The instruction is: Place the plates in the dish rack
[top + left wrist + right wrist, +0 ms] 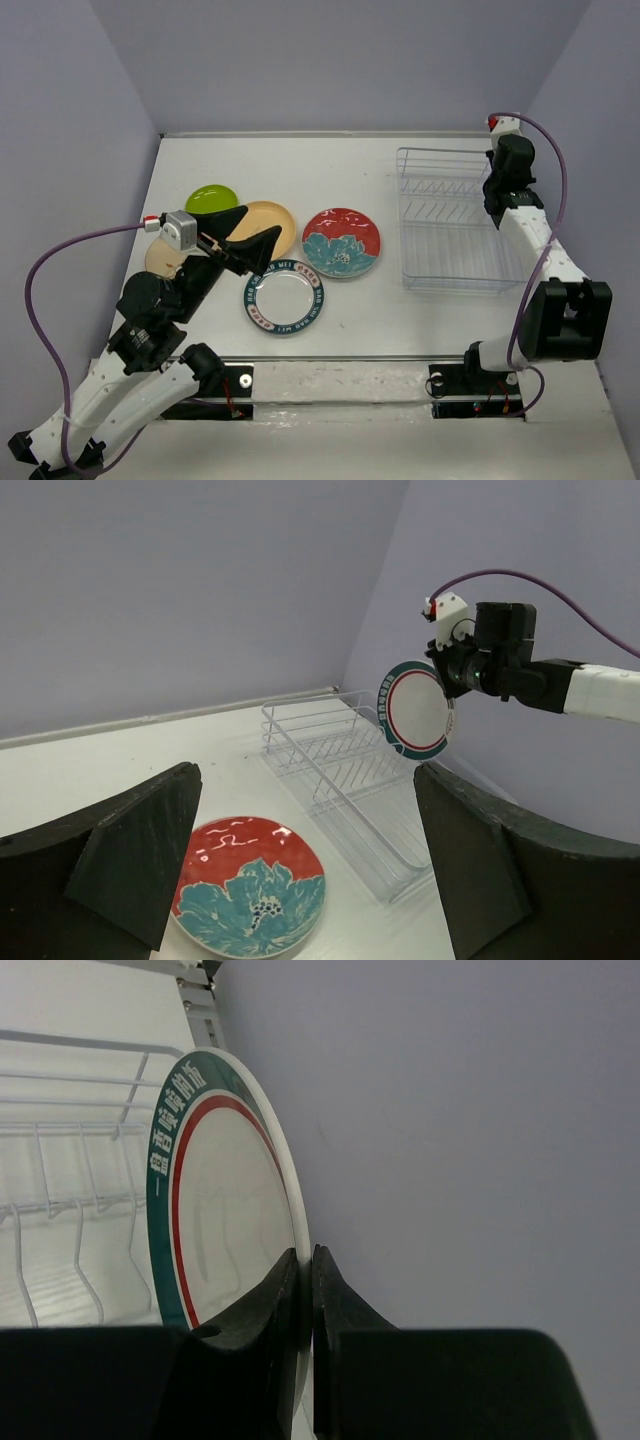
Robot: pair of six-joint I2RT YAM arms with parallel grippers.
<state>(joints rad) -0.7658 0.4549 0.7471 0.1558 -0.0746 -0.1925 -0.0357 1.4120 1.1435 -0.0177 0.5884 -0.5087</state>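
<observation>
Teal-rimmed plate (pixel 415 708) pinched upright in raised right end effector (pixel 305 1255) (left end effector (pixel 305 768) agape).

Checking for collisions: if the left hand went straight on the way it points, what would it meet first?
Probably the red flowered plate, with the dish rack beyond; depth is unclear.

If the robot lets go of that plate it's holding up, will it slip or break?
Probably slippery: the plate looks glossy, and the right tool pinches only its rim. It looks stiff and likely breakable if dropped. Round and held on edge, it might roll.
</observation>
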